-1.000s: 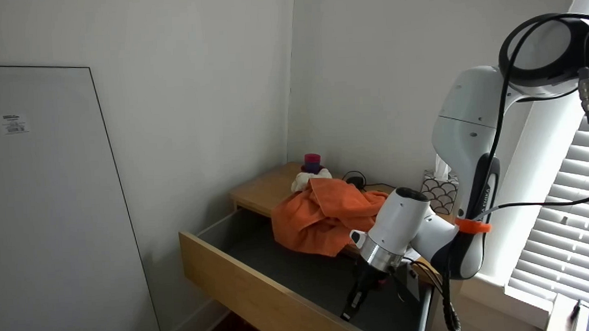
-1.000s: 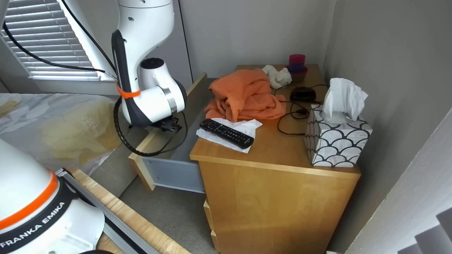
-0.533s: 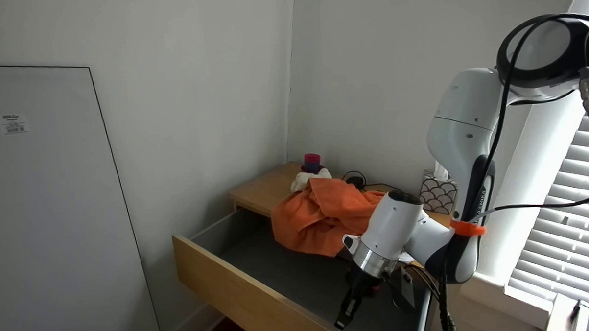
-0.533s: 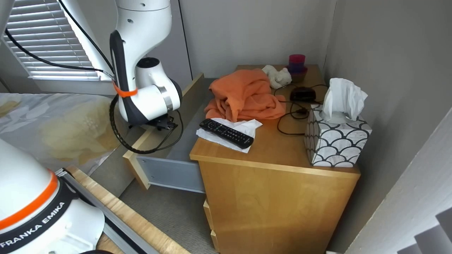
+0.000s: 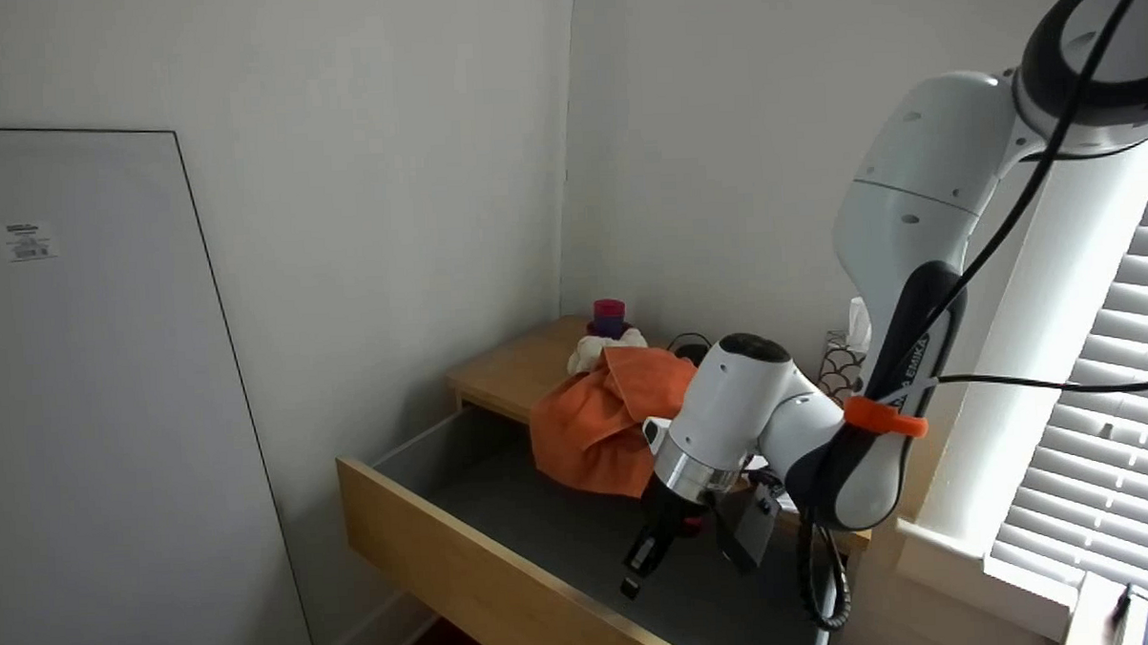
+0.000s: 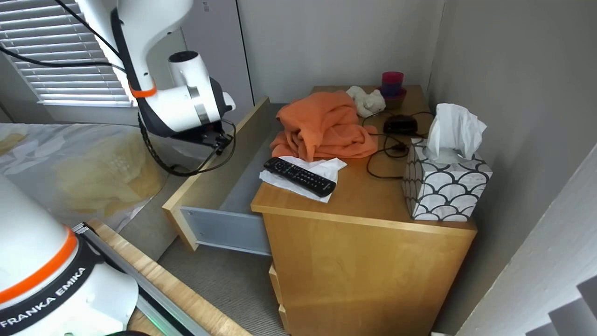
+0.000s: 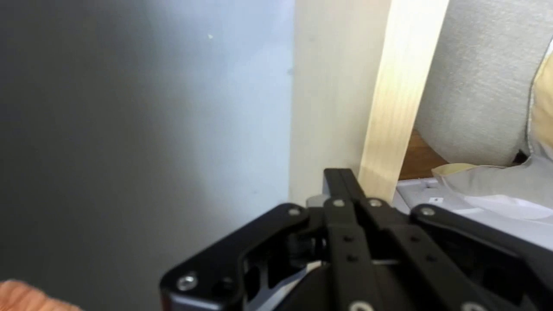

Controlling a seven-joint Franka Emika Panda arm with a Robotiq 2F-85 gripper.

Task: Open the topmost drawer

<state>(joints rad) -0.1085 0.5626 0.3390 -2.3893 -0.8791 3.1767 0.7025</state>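
In an exterior view, the line of sight runs obliquely down across the front of the topmost drawer (image 5: 488, 593) towards the wall corner (image 5: 568, 151). In an exterior view, sight runs down along the worktop (image 6: 368, 198) from its near end to the far wall (image 6: 345, 46). Shared by both exterior views: drawer, orange cloth (image 6: 322, 126), tissue box (image 6: 447, 186). Wrist view: close range, downward into the drawer.
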